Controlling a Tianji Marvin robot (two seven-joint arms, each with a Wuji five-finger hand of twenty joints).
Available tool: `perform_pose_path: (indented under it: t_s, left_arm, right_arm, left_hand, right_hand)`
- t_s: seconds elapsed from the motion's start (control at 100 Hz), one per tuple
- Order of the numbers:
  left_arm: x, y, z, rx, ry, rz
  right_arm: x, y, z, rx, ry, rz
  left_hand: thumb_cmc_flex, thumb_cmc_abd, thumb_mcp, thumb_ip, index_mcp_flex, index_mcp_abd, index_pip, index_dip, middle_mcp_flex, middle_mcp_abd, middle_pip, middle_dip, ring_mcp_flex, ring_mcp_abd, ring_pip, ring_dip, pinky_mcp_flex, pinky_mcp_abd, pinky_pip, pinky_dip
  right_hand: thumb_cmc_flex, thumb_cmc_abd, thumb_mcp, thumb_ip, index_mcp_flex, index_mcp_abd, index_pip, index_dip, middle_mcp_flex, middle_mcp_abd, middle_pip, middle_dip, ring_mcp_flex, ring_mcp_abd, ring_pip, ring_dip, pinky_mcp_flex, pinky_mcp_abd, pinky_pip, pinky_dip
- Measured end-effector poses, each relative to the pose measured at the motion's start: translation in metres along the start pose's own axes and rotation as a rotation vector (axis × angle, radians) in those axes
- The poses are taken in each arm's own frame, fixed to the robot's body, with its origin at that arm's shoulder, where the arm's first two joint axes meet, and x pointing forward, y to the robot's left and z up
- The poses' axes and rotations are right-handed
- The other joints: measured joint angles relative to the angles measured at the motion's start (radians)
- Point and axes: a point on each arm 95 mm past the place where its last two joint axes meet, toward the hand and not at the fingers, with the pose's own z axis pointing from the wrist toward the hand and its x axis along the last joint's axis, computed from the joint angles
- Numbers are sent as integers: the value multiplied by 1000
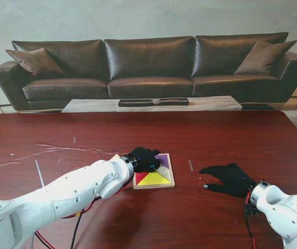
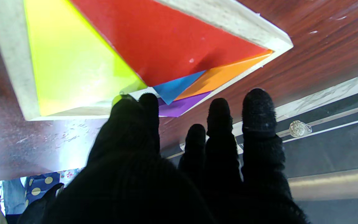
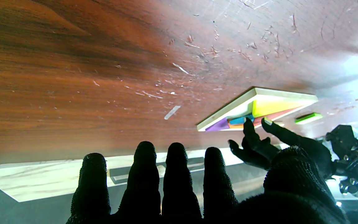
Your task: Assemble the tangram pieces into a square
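A pale wooden square tray (image 1: pixel 171 177) sits mid-table and holds a yellow triangle (image 1: pixel 153 179), a red triangle (image 1: pixel 140 178) and a purple piece (image 1: pixel 163 160). The left wrist view shows the tray's rim (image 2: pixel 11 62) around the yellow triangle (image 2: pixel 70 59), the red triangle (image 2: pixel 166 40), and blue (image 2: pixel 174 88), orange (image 2: pixel 225 76) and purple (image 2: pixel 179 105) pieces. My left hand (image 1: pixel 143 158) hovers over the tray's far left corner, fingers apart, thumb tip (image 2: pixel 126 105) at the yellow triangle's corner. A green piece (image 3: pixel 308 118) lies off the tray. My right hand (image 1: pixel 229 179) hovers open to the right.
The dark wooden table (image 1: pixel 231 140) is scratched, with a small pale strip (image 1: pixel 191 165) between the tray and my right hand. Red and black cables (image 1: pixel 81 218) hang under my left arm. A low marble table (image 1: pixel 153 104) and a leather sofa (image 1: pixel 148 62) stand beyond the far edge.
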Motion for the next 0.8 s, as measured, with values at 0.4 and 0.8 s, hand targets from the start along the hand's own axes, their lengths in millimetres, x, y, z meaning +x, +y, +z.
perform_pose_path:
  t_s: [0.4, 0.8]
  left_arm:
    - [2, 1, 8, -30, 25, -11]
    - [-2, 1, 6, -51, 8, 14]
  right_arm:
    - [-1, 0, -1, -1, -3, 1]
    - [0, -1, 0, 1, -1, 3]
  left_hand:
    - [-36, 69, 1, 0, 0, 0, -23, 0, -10, 0, -9, 0, -31, 8, -15, 0, -15, 12, 0, 11]
    - [-36, 80, 1, 0, 20, 6, -28, -15, -10, 0, -14, 0, -40, 8, -16, 0, -20, 12, 0, 12]
  right_hand:
    - [0, 0, 0, 0, 0, 0, 0, 0, 0, 0, 0, 0, 0, 0, 0, 0, 0, 0, 0, 0]
    - [0, 0, 0, 0, 0, 0, 0, 0, 0, 0, 0, 0, 0, 0, 0, 0, 0, 0, 0, 0]
